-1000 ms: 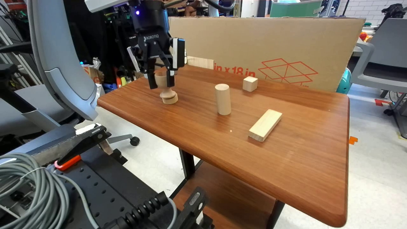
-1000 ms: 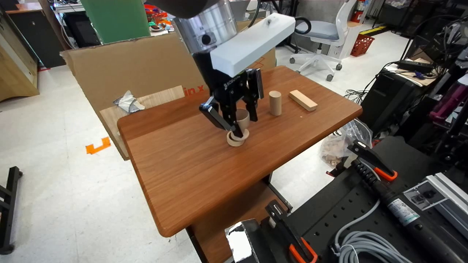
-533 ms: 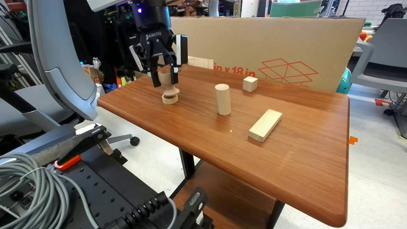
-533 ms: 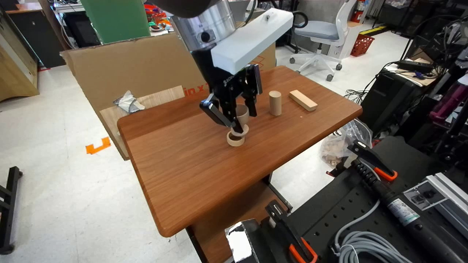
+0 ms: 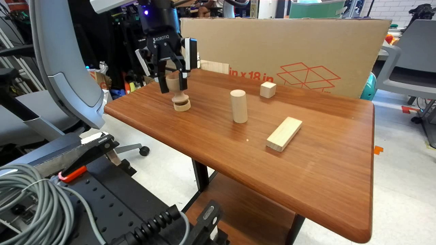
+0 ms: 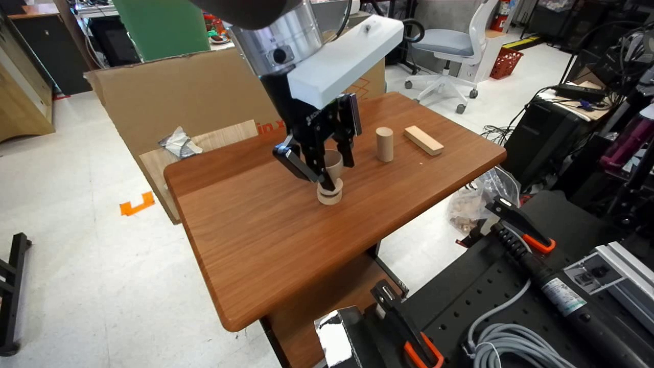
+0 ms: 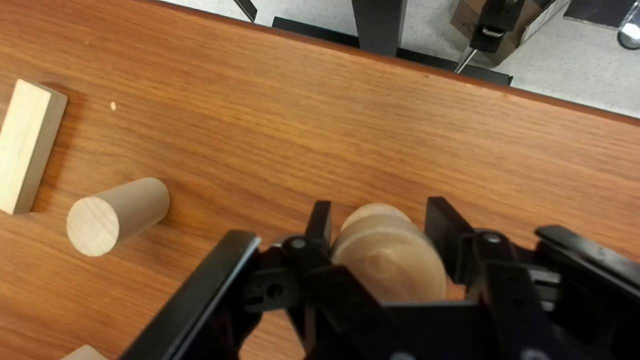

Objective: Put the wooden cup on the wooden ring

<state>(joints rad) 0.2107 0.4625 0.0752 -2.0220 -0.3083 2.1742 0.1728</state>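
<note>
The wooden cup [image 5: 174, 83] hung over the wooden ring [image 5: 182, 107], its lower end almost on it. In both exterior views a dark slit showed between the two; whether they touched at some hidden edge could not be told. Across those views the ring lay between five and six o'clock from the cup's rim. The cup's long axis ran from about eleven o'clock at the rim to five at the lower end in an exterior view, so it seemed to lean a little, though part of that slant may have been the camera's. In the wrist view a pale arc of ring peeped out past the cup toward twelve.

The gripper [image 5: 173, 86], the only one there, was narrowed to the cup's width and held it, its fingers [image 7: 447, 240] at roughly ten and two o'clock in the wrist view. The coming move seemed to call for a short, nearly straight drop, squaring the lean before letting go; released early, the cup might have tipped off the ring.

Farther out on the brown table [image 5: 327, 190], the upright wooden cylinder [image 7: 117, 217] stood at nine o'clock in the wrist view, the flat block [image 7: 25, 145] between nine and ten, both well apart from the drop.
</note>
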